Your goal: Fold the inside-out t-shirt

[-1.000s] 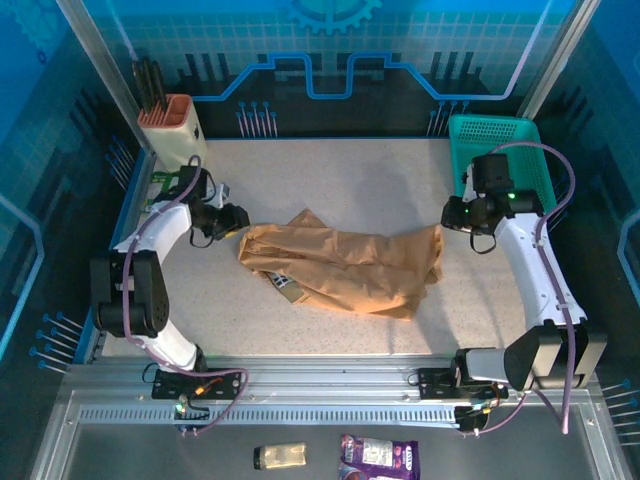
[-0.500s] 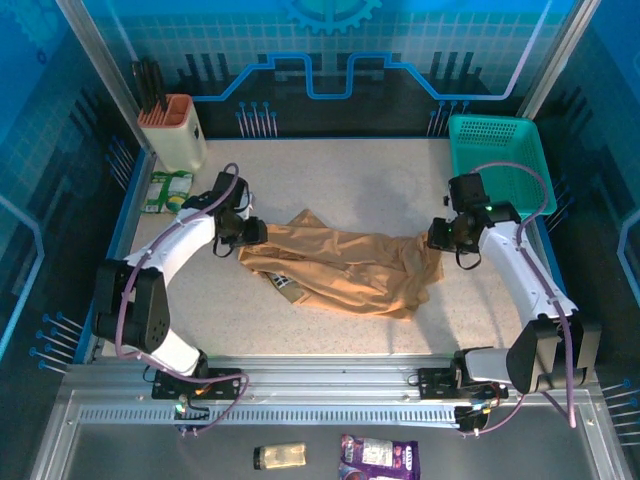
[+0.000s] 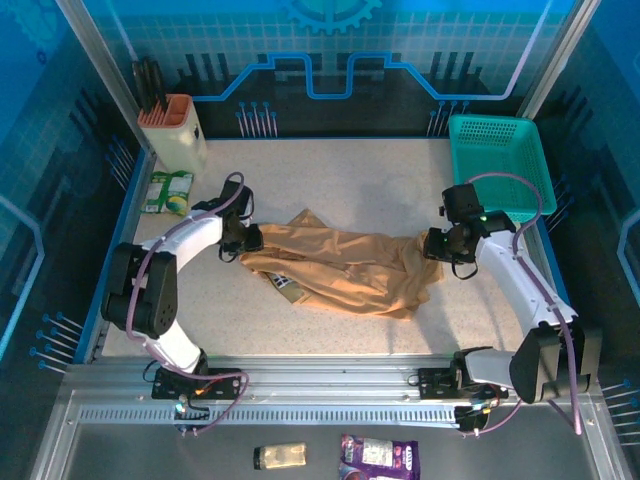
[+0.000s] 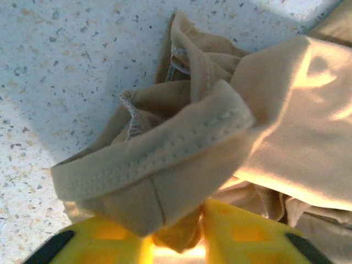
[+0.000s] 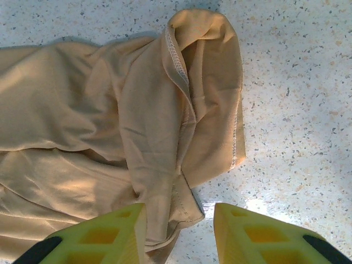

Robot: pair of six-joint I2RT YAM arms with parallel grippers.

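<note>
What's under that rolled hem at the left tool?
More bunched t-shirt fabric sits under the rolled hem, and a fold drops between the yellow fingers of the left tool. The table beneath is covered there.

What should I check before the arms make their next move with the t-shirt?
1. Fabric between the left gripper's fingers: ok, the t-shirt hem is bunched there.
2. Left jaws fully closed on it: not ok, still closing.
3. Right gripper closed on fabric: not ok, jaws open above the t-shirt edge.
4. T-shirt lying flat: not ok, crumpled.
5. T-shirt apart from the teal basket: ok.
</note>
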